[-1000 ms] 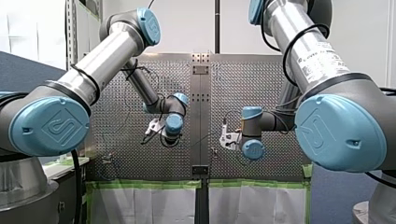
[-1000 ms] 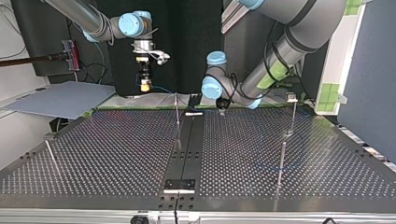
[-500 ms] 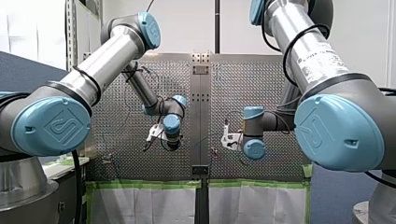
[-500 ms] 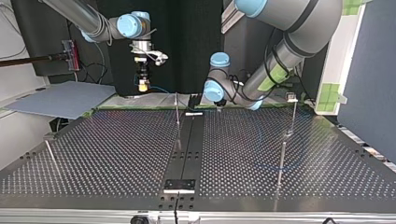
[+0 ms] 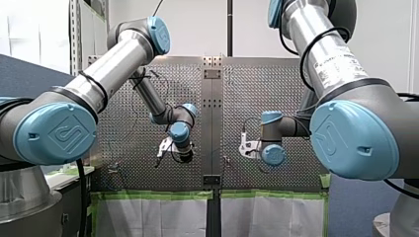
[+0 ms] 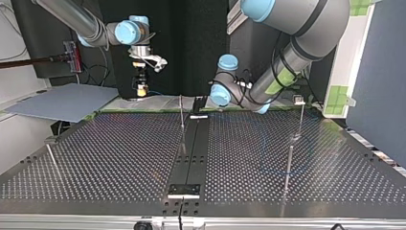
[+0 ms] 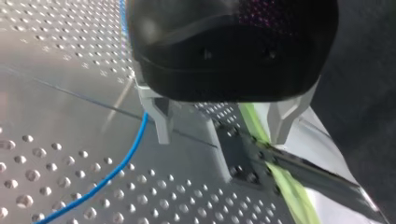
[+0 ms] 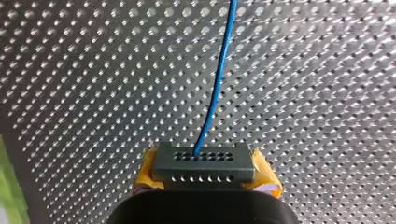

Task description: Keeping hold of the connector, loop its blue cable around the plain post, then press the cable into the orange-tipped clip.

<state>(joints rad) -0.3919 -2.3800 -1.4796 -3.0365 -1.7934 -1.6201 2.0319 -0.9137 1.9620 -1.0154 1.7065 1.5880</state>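
My right gripper [image 8: 205, 171] pinches the dark rectangular connector [image 8: 204, 164]; its blue cable [image 8: 219, 79] crosses the perforated metal table [image 8: 93, 70]. My left gripper [image 7: 220, 134], fingers [image 7: 161, 122] spread, hovers at the table's green-taped edge.

Perforated metal table [image 6: 119, 153] with slim upright posts [image 6: 288, 165], blue cable [image 7: 122, 162]

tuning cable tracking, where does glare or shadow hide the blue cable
right wrist view: even light, cable clear from the connector; left wrist view: sheen on the table, cable plain; top view: reflections leave a faint blue arc; front view: cannot find it
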